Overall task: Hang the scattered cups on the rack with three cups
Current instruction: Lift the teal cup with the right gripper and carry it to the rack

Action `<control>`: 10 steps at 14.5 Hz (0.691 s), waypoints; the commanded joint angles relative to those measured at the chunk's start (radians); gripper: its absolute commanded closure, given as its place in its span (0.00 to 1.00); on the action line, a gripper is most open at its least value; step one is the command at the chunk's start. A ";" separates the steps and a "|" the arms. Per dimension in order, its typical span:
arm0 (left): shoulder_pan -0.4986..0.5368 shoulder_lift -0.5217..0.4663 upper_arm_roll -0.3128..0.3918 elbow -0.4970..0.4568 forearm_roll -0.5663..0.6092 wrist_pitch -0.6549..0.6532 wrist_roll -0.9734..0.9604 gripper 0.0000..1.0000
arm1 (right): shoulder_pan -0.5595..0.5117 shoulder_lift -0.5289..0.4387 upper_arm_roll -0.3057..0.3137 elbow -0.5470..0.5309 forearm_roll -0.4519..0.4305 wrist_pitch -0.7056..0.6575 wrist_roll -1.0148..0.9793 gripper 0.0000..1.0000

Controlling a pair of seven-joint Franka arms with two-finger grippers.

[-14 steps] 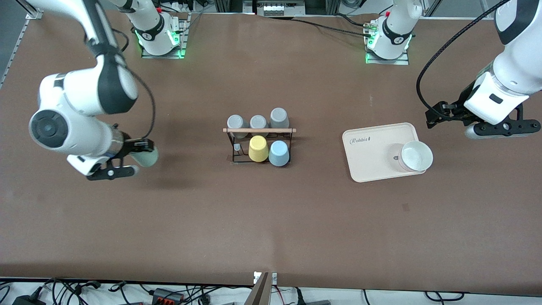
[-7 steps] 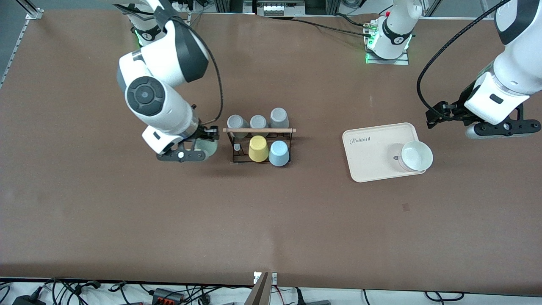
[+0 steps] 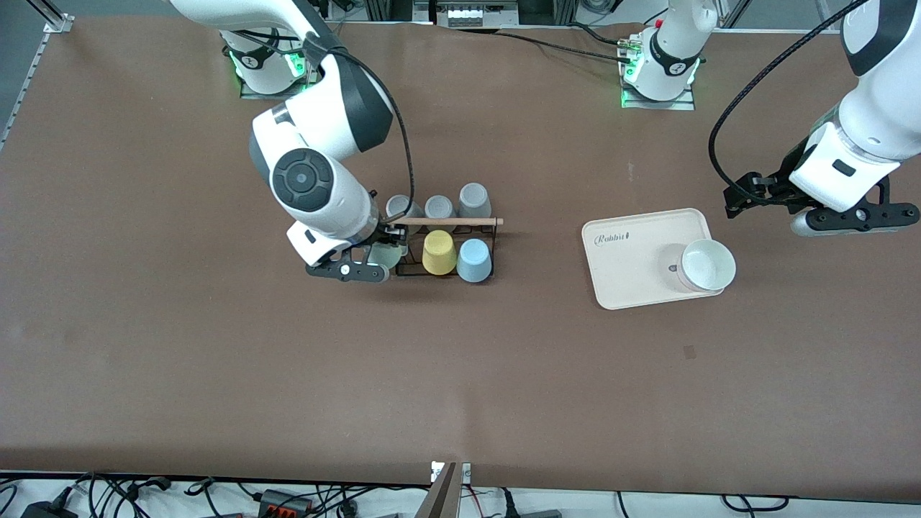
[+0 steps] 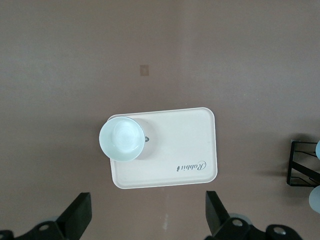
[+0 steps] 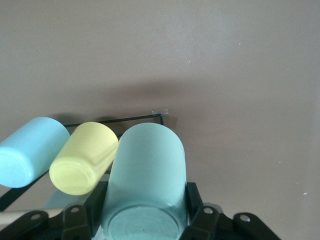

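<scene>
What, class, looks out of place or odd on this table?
Nothing stands out. The right gripper holds the green cup over the rack, beside the yellow cup; the left gripper waits, open, near the tray.

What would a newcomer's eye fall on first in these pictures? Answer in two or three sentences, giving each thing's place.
First, the right gripper holding a green cup at the rack's end toward the right arm, beside the yellow cup and blue cup hung there. Next, the cream tray with a white bowl on it, toward the left arm's end, where the left gripper waits open above the table.
</scene>
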 commanded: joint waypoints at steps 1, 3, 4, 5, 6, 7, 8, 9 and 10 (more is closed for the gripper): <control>0.005 -0.002 -0.003 0.008 0.007 -0.008 0.017 0.00 | 0.022 0.023 -0.011 0.037 0.018 0.010 0.050 0.70; 0.005 -0.002 -0.003 0.008 0.007 -0.008 0.017 0.00 | 0.023 0.041 -0.011 0.040 0.018 0.012 0.050 0.72; 0.005 -0.002 -0.003 0.008 0.007 -0.008 0.017 0.00 | 0.025 0.055 -0.011 0.049 0.018 0.012 0.050 0.72; 0.005 -0.002 -0.003 0.008 0.007 -0.008 0.017 0.00 | 0.025 0.064 -0.011 0.051 0.018 0.012 0.048 0.72; 0.005 -0.002 -0.003 0.008 0.007 -0.008 0.017 0.00 | 0.025 0.069 -0.011 0.051 0.026 0.012 0.048 0.72; 0.005 -0.002 -0.003 0.008 0.007 -0.008 0.017 0.00 | 0.023 0.075 -0.011 0.051 0.052 0.012 0.048 0.72; 0.005 -0.002 -0.003 0.008 0.003 -0.008 0.017 0.00 | 0.023 0.077 -0.011 0.051 0.081 0.012 0.048 0.72; 0.005 -0.002 -0.003 0.008 0.002 -0.008 0.017 0.00 | 0.023 0.083 -0.011 0.051 0.095 0.012 0.048 0.72; 0.005 -0.001 -0.003 0.008 0.002 -0.009 0.017 0.00 | 0.023 0.089 -0.011 0.051 0.095 0.013 0.048 0.72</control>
